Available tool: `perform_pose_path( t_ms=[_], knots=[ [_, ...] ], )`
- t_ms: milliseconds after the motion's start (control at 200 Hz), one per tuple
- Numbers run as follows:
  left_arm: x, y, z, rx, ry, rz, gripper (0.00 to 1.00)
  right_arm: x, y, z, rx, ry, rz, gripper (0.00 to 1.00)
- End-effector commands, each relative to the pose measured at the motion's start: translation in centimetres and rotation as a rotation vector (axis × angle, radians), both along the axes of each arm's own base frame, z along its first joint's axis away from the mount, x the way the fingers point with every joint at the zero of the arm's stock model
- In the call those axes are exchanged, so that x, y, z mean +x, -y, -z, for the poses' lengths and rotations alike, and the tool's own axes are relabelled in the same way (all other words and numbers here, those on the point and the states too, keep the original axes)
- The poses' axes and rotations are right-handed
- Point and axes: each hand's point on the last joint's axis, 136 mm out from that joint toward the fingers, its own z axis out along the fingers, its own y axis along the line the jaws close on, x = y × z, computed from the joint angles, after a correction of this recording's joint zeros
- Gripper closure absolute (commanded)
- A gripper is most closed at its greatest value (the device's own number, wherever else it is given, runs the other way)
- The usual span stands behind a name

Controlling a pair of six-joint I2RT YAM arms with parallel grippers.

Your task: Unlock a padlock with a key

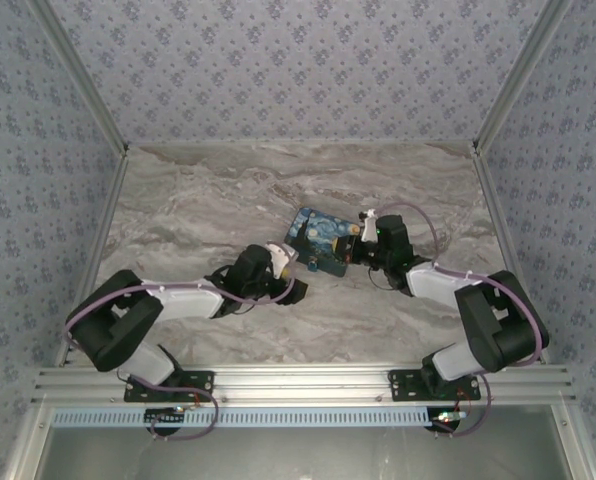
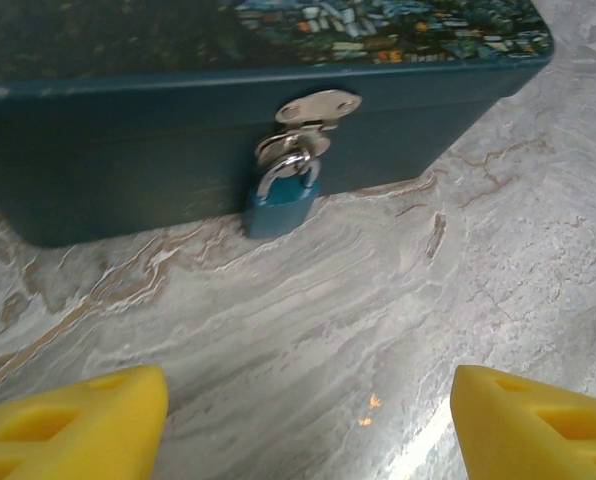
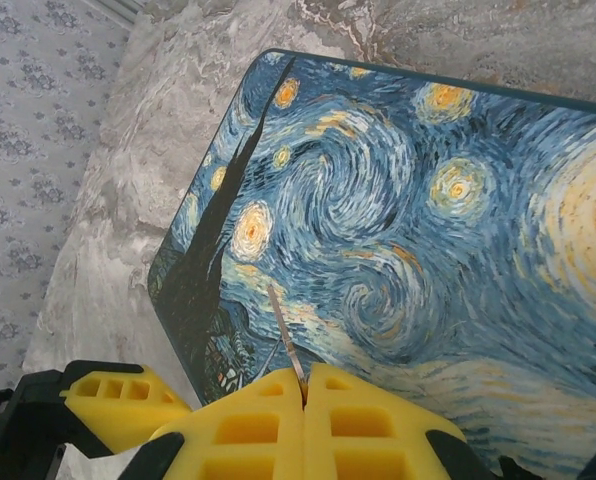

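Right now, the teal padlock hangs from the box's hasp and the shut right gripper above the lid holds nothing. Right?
Not quite: the right gripper is shut on the key, its thin blade sticking out in the right wrist view. The padlock does hang from the hasp of the box.

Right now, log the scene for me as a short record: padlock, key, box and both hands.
padlock: hangs by its shackle from the hasp on the front of the box
key: thin blade pinched in the right hand, sticking out over the box lid
box: closed, resting on the table
left hand: open, facing the padlock, apart from it
right hand: shut on the key, above the lid
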Motion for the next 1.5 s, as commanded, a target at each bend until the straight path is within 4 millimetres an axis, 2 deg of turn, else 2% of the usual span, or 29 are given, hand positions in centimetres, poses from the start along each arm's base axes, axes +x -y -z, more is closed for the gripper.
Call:
perform_pose_path(
  t_ms=[0, 205, 500, 1049, 1494],
  knots=[
    [0.9, 2.1, -1.8, -0.055, 0.087, 0.061, 0.26, -1.9, 0.7, 4.7, -0.115, -0.145, 0.003, 1.0],
    [2.0, 3.0, -0.8, -0.046, 0.098, 0.052, 0.27, -2.2, 0.5, 5.3, -0.148, -0.157, -0.001, 1.0],
    [3.9, 2.7, 0.4, -0.007, 0.112, -0.036, 0.33, -2.7, 0.6, 5.2, -0.158, -0.159, -0.003, 1.0],
    [4.3, 4.3, 1.4, -0.024, 0.126, -0.021, 0.35, -2.7, 0.5, 5.0, -0.163, -0.149, -0.006, 1.0],
    [5.1, 4.9, 2.3, -0.003, 0.099, -0.061, 0.45, -2.9, 0.3, 5.1, -0.17, -0.147, -0.01, 1.0]
  ],
)
